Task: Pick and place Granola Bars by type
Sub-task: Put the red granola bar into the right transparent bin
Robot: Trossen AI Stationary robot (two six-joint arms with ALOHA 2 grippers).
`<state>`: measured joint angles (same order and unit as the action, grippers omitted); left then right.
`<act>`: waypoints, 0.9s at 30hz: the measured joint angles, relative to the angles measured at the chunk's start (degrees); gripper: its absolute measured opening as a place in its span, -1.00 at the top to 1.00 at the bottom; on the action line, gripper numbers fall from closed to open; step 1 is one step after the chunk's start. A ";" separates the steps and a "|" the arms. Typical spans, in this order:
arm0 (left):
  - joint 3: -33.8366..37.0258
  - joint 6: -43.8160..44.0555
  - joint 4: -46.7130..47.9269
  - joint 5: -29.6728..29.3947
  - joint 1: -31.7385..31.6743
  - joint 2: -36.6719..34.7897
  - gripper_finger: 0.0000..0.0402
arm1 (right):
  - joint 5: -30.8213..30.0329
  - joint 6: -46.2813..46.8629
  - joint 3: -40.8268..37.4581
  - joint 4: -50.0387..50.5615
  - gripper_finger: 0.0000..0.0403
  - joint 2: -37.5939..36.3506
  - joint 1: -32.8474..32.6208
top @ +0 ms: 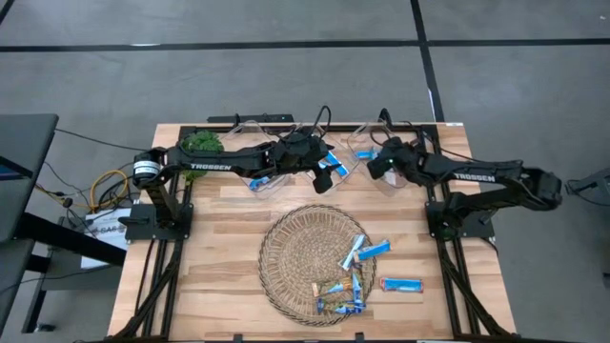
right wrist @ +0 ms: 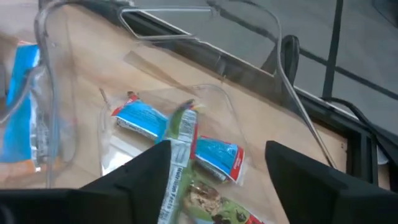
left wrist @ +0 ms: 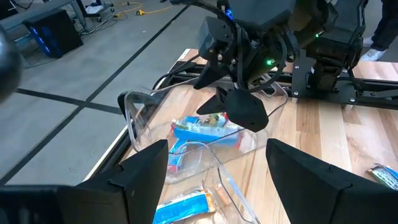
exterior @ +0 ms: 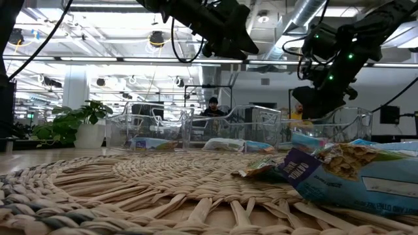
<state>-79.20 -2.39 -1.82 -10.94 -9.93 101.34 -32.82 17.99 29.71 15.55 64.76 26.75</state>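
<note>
I had the sort partly done at this point. My right gripper [top: 374, 168] hung over the clear plastic bin [top: 389, 181] nearest the surface's far right corner, jaws released and holding nothing. Directly beneath them, in the right wrist view, a brownish wrapped bar with green and white print [right wrist: 186, 162] lay across a bright blue wrapped bar [right wrist: 177, 137] inside that bin, so by my reading the brownish one had gone in with the wrong kind, or the bin was mixed. I could not tell from these views which type that bin was meant for.

My left gripper [top: 329, 171] waited over the neighbouring clear bins [top: 272, 176] along the far edge, jaws spread and empty. One of those bins held a light blue-white bar [left wrist: 183, 208], seen in the left wrist view.

What remained sat toward the near right of the surface: a cluster of blue and brownish wrapped bars [top: 348, 281] on the right half of the round woven wicker tray [top: 291, 248], and one bright blue bar [top: 401, 284] lying on the bare wood just beside the tray's right rim. I judged roughly half of the bars still unsorted.
</note>
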 joint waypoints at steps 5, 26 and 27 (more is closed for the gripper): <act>0.00 -0.06 0.86 0.02 0.16 0.00 -0.32 | 1.14 -2.05 0.00 -1.73 -0.34 -3.15 -1.67; -0.04 0.59 6.81 16.99 1.80 -0.03 -0.32 | 11.67 -6.05 0.00 -0.60 -0.34 -25.05 -24.60; -0.04 0.59 8.02 18.05 1.90 -0.21 -0.32 | 11.50 -6.05 0.00 -0.51 -0.34 -25.19 -25.66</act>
<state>-79.24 -1.80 6.20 7.11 -8.03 101.13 -21.32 11.94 29.71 15.04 39.56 1.10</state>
